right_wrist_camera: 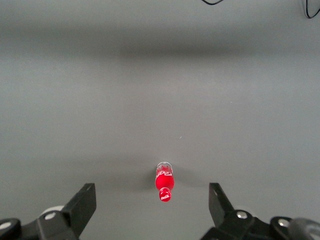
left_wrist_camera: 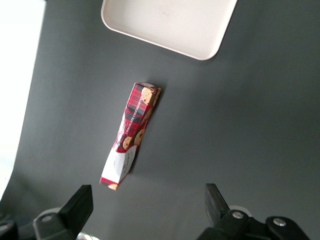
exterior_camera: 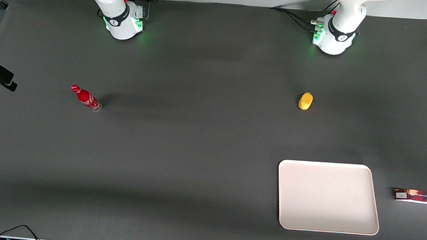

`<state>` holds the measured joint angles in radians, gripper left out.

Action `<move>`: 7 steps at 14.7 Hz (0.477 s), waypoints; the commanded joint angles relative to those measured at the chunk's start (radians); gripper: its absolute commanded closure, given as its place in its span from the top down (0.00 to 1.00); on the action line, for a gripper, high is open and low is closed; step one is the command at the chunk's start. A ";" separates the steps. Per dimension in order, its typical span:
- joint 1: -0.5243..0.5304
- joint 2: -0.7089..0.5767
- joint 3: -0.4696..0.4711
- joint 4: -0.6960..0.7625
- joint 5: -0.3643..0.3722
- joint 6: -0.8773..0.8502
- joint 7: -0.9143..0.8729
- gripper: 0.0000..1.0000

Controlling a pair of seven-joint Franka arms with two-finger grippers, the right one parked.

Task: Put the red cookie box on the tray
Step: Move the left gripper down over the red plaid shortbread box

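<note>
**End effector high over the cookie box, fingers apart**

The left arm's end effector (left_wrist_camera: 147, 210) hangs well above the worktop (exterior_camera: 194, 153), its fingers (left_wrist_camera: 80, 205) spread wide and holding nothing. Below it the red cookie box (left_wrist_camera: 131, 135) lies flat on the worktop, near the tray (exterior_camera: 327, 196) but apart from it, toward the working arm's end. A yellow object (exterior_camera: 305, 101) and red soda bottle (exterior_camera: 86, 98) lie elsewhere.

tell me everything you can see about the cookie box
The cookie box is a long, narrow carton, dark-red plaid with cookie pictures and a white end. It lies flat on the table beside the tray, apart from it, toward the working arm's end. The open gripper hovers above it; nothing touches it.
</note>
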<state>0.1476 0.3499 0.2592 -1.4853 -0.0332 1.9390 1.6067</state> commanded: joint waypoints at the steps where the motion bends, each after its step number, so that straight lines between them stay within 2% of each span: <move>1: 0.035 0.134 0.003 0.059 -0.074 0.124 0.237 1.00; 7: 0.061 0.397 0.003 0.244 -0.086 0.233 0.346 1.00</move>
<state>0.1957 0.6221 0.2585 -1.3677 -0.0992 2.1631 1.8940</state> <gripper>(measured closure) 0.000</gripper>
